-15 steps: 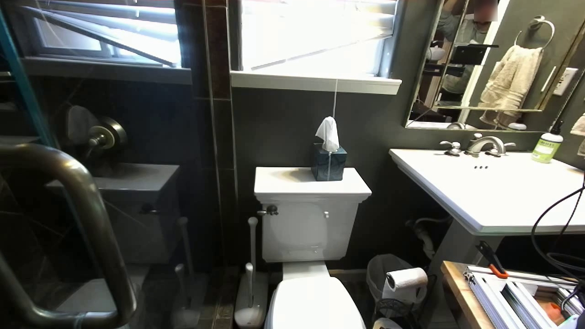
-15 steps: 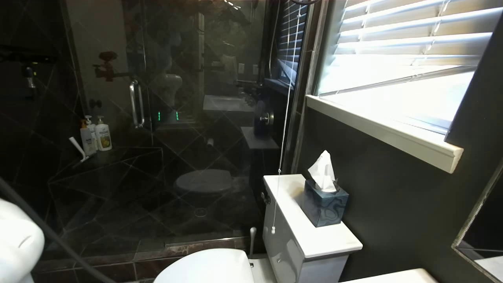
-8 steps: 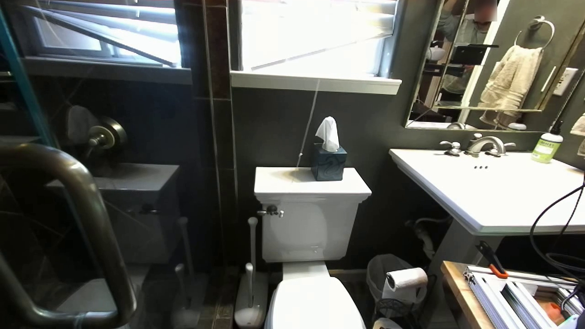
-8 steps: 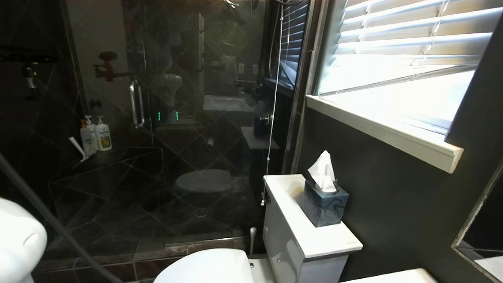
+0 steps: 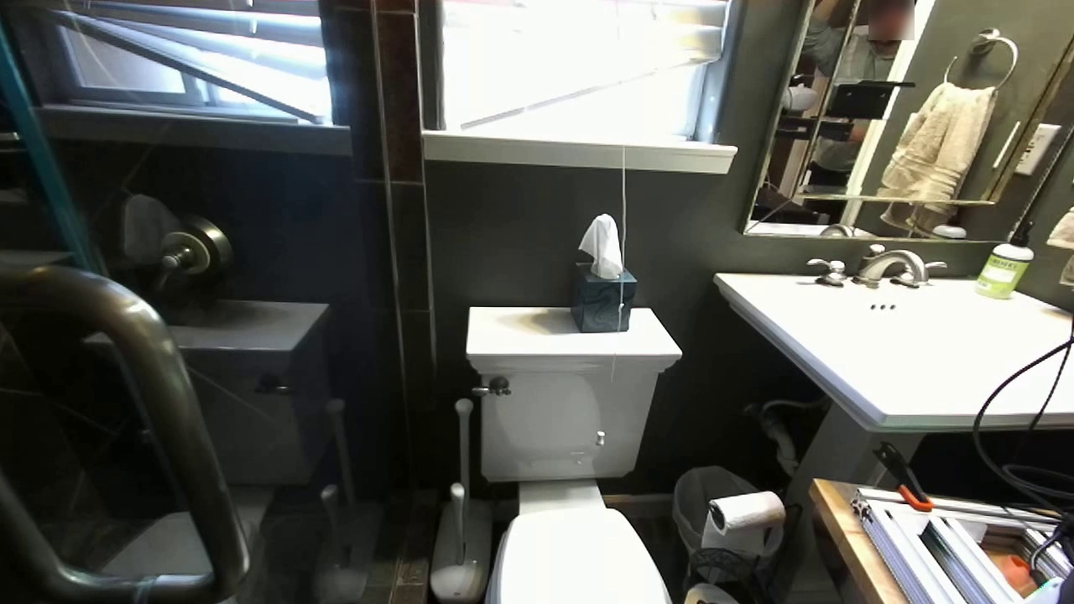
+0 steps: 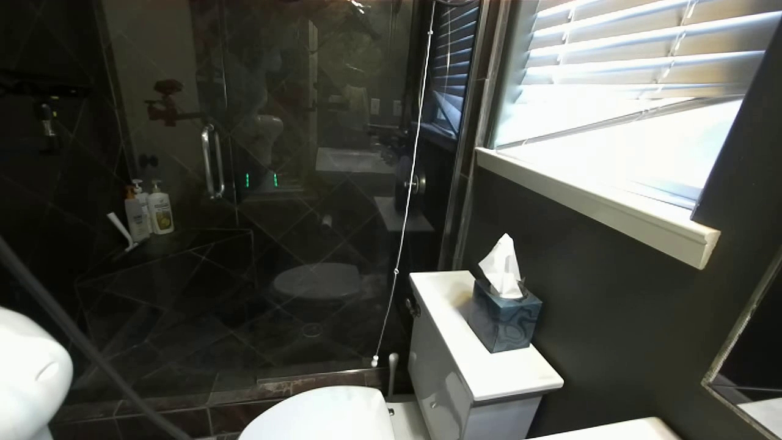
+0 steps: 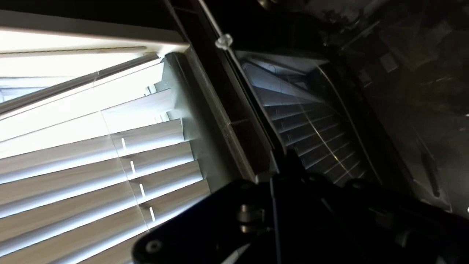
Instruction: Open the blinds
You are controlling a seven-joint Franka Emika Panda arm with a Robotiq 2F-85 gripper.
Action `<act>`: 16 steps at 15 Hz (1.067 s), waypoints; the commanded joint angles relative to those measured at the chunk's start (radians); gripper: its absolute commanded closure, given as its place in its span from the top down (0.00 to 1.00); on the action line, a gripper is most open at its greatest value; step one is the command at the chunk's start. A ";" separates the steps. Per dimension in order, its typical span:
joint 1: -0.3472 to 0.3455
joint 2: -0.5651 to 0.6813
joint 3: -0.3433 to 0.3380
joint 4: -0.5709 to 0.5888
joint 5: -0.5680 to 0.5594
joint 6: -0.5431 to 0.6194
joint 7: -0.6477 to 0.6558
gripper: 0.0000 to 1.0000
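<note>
White slatted blinds (image 7: 91,183) hang in the window at left in the wrist view, and in both exterior views (image 6: 647,49) (image 5: 587,50). Their bottom rail (image 7: 78,82) is tilted, one end near the sill and the other raised. The pull cord (image 7: 240,68) with a clear bead runs down to my gripper (image 7: 284,156). The gripper is shut on the cord; the dark fingertips are close together. The cord's lower part hangs free in both exterior views (image 6: 410,201) (image 5: 623,184), with a white tassel (image 6: 374,362) at its end. My gripper is outside both exterior views.
A glass shower door (image 6: 330,244) with a handle (image 6: 212,162) reflects the blinds beside the window. Below are the window sill (image 6: 599,205), toilet tank (image 6: 452,299) and tissue box (image 6: 506,318). A sink (image 5: 923,344) and mirror (image 5: 881,210) stand at the right. A white arm part (image 6: 30,366) shows.
The hanging cord and tassel have swung: in the exterior views they moved back and forth, and the tassel now hangs lower. The raised end of the bottom rail looks slightly higher.
</note>
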 commanded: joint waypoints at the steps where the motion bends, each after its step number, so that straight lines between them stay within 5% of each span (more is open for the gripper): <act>1: 0.011 -0.011 0.037 -0.052 -0.051 -0.026 -0.042 0.00; 16: -0.082 0.136 -0.074 0.344 0.386 0.084 0.189 0.00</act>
